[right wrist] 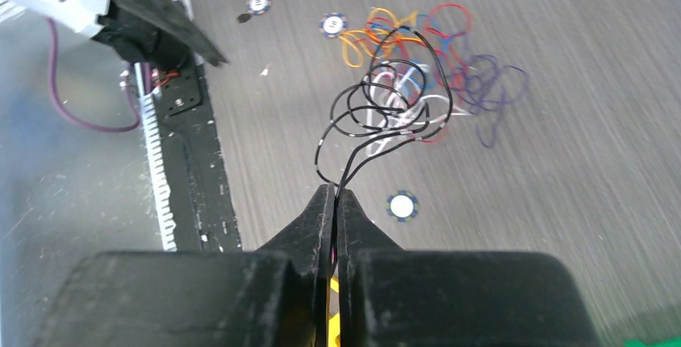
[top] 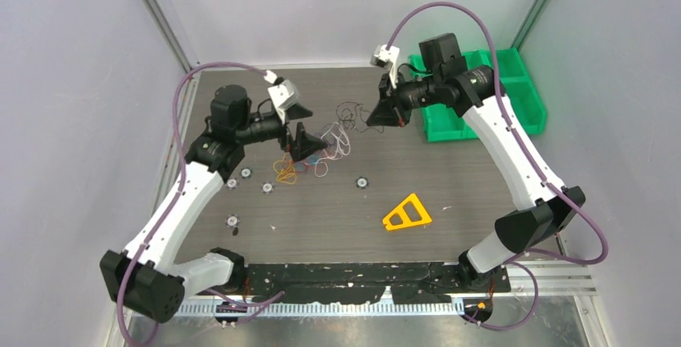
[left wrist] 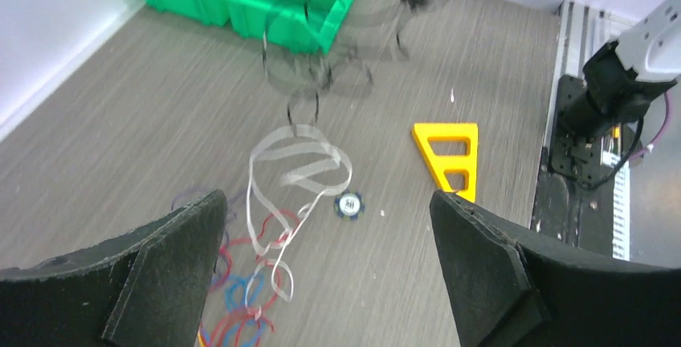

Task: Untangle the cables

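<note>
left gripper [left wrist: 328, 202]: aloft, jaws wide apart; right gripper [right wrist: 336, 194]: aloft, jaws clamped on black cable [right wrist: 316, 154]

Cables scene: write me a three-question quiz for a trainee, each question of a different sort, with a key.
1. True or false: the fingers of the left gripper are shut.
2. Which cable does the right gripper pinch? A red; B black; C white.
3. Fill in: the bins at the table's far right corner are ___ in colour.

Key:
1. False; they stand wide open.
2. B; the black cable runs out from between the shut fingers.
3. Green.
</note>
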Available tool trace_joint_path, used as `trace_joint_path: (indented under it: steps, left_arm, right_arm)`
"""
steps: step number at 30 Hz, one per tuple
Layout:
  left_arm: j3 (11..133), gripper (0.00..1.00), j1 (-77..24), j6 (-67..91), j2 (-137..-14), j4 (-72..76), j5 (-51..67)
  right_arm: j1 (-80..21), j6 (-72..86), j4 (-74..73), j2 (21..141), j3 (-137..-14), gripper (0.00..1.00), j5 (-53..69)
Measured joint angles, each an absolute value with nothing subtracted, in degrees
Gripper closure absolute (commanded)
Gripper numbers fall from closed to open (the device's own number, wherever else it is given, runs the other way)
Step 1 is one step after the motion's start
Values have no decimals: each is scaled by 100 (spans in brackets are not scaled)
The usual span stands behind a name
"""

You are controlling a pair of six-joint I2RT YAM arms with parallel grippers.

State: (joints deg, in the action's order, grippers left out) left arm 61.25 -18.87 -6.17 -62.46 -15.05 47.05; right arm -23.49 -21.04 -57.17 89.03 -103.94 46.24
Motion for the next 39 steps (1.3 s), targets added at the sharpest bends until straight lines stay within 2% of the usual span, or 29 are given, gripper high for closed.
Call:
trace_joint_path:
  steps: [3, 4, 9, 12, 14, 18, 26, 29, 35, 36, 37, 39]
  left_arm:
    - [6587, 1, -2261, -572, -6790, -1317, 4644]
    - [6722, 5, -2381, -539, -6952, -1267, 4639]
    - [7295, 56, -3039, -628, -7741, -1177, 4536]
    - [7201, 88, -2976, -738, -7975, -1140, 4598]
    - [6818, 100, -2626, -701, -7990, -993, 4779]
    - [5951, 100, -1881, -757, -7953, -703, 5301]
    - [5494, 100, -1673, -1210, -7277, -305, 5614]
    - [5494, 91, -1503, -1428, -7247, -325, 5621]
    - [5107, 93, -1055, -1839, -7214, -1417, 4921]
    - [5041, 91, -1033, -1911, -7214, -1597, 4827]
    - [5000, 83, -1026, -1992, -7214, -1752, 4751]
    - [4971, 55, -1011, -2088, -7214, -1916, 4707]
  right_arm:
    - [-2705, -2252, -5822, 8903, -10394, 95, 4692]
    - [-2827, -2311, -5863, 8903, -10394, 95, 4707]
    - [-3153, -2521, -6051, 8919, -10543, 95, 4744]
    - [-3057, -2530, -6034, 8906, -10753, 94, 4742]
    - [-2923, -2491, -5948, 8840, -10836, 95, 4729]
    - [-2263, -2163, -5666, 8663, -10932, 95, 4670]
    - [-1446, -965, -5022, 8606, -10940, 95, 5000]
    - [-1295, -572, -4720, 8514, -10940, 95, 5081]
    - [-869, -283, -3780, 8084, -10943, 94, 4939]
    - [-836, -259, -3686, 8016, -10949, 95, 4932]
    - [-823, -235, -3588, 7953, -10965, 95, 4928]
    - [-851, -172, -3420, 7872, -11010, 95, 4928]
